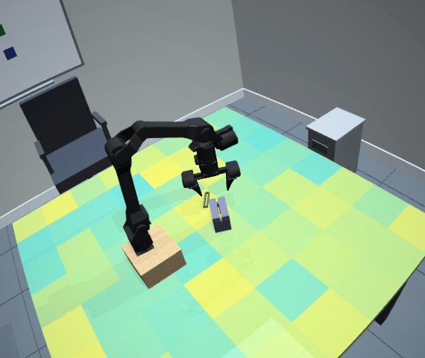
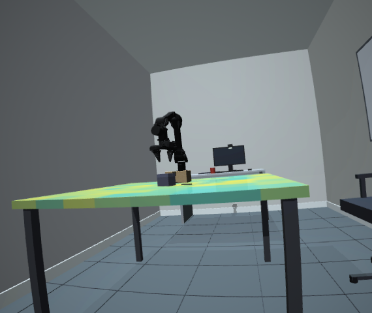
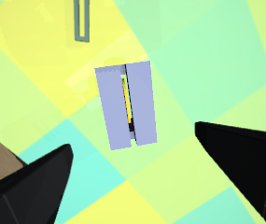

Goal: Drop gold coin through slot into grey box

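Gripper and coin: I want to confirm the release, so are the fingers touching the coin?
Apart. The wrist view shows the gripper open, its fingers spread wide, while the coin sits in the grey box's slot.

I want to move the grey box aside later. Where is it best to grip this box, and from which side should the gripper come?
Probably from straight above, gripping the grey box across its narrow width, one finger on each long side wall. Its lid is a long rectangle, and the open gripper looks wider than the short dimension. Keep the fingers off the slot, where the gold coin shows inside.
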Tool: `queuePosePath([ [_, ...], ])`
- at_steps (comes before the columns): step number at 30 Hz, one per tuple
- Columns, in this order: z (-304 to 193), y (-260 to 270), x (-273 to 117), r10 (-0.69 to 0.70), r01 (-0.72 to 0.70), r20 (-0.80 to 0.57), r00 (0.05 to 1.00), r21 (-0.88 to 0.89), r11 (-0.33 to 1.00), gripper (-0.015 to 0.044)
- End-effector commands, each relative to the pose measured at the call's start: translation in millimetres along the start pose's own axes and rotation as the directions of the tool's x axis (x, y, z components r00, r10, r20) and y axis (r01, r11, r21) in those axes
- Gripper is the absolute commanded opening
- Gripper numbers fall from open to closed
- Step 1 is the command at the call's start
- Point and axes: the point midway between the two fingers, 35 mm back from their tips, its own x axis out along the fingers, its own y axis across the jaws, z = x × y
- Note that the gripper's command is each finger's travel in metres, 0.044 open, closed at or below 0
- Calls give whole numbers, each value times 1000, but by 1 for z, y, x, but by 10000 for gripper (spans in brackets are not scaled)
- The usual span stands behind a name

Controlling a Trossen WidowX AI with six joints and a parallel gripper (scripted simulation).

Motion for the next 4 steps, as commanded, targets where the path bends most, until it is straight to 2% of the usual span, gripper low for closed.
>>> queuePosePath([
  [1,-1,1,-2,7,-7,-2,1000,-1,1000,440],
  [4,-1,1,-2,7,-7,-2,1000,-1,1000,440],
])
